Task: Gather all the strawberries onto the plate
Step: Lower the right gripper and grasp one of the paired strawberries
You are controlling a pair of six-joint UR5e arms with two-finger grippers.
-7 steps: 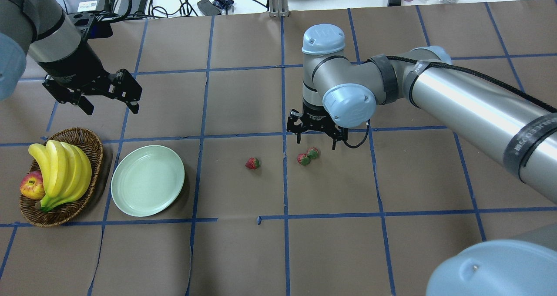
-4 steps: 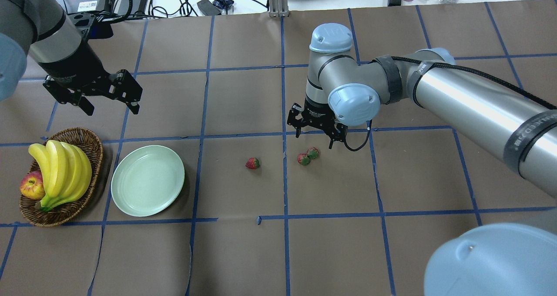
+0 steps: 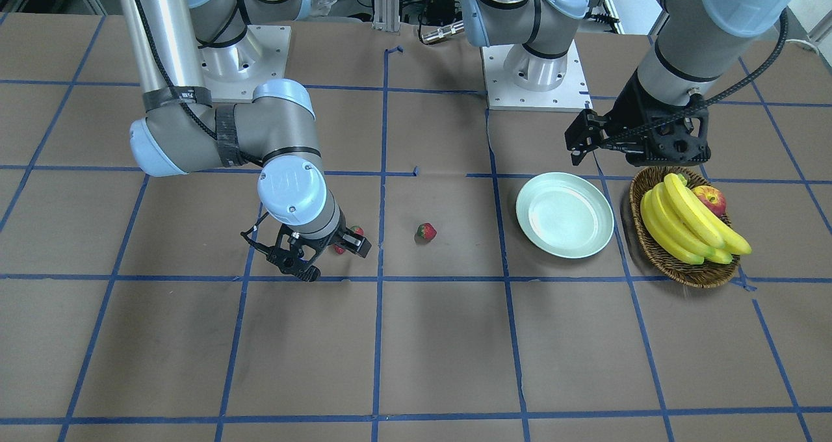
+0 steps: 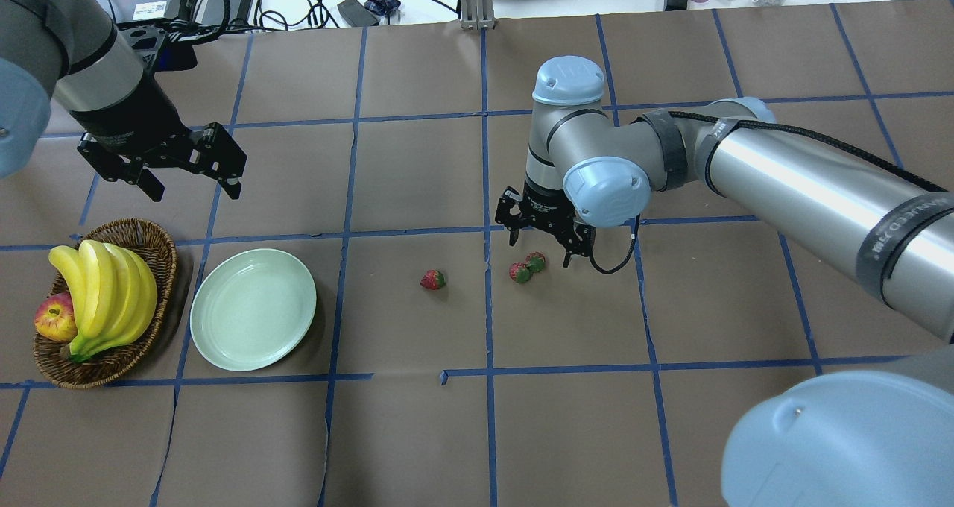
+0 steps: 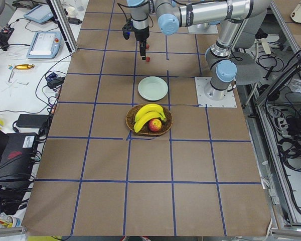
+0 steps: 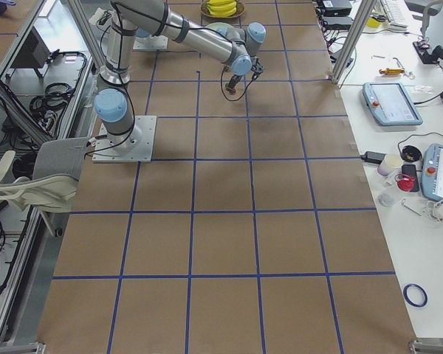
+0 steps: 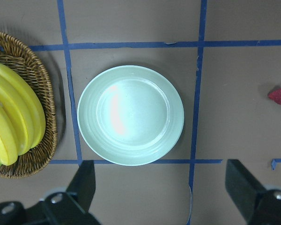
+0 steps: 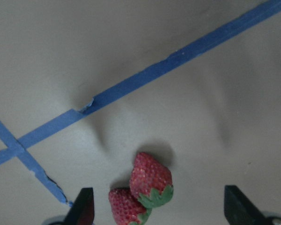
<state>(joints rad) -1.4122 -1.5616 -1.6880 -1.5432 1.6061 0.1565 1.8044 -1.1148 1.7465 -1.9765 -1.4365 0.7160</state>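
Since 1 s ago right gripper (image 4: pixel 541 252) has sunk toward the strawberry pair (image 4: pixel 528 267). Overhead: pair well right of plate (image 4: pixel 253 309), lone strawberry (image 4: pixel 433 279) btwn them; right jaws wide, empty; left gripper (image 4: pixel 194 192) just beyond plate, jaws wide too, empty. R wrist: pair touching, low btwn fingers (image 8: pixel 84 211).

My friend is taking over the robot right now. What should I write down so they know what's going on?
Left tool: open, empty, hovering near the plate.
Right tool: open, empty, poised just above the two touching strawberries.
Lone strawberry: on the table between that pair and the plate.
Done: nothing; the plate is empty.
Left: all three strawberries must go onto the plate.
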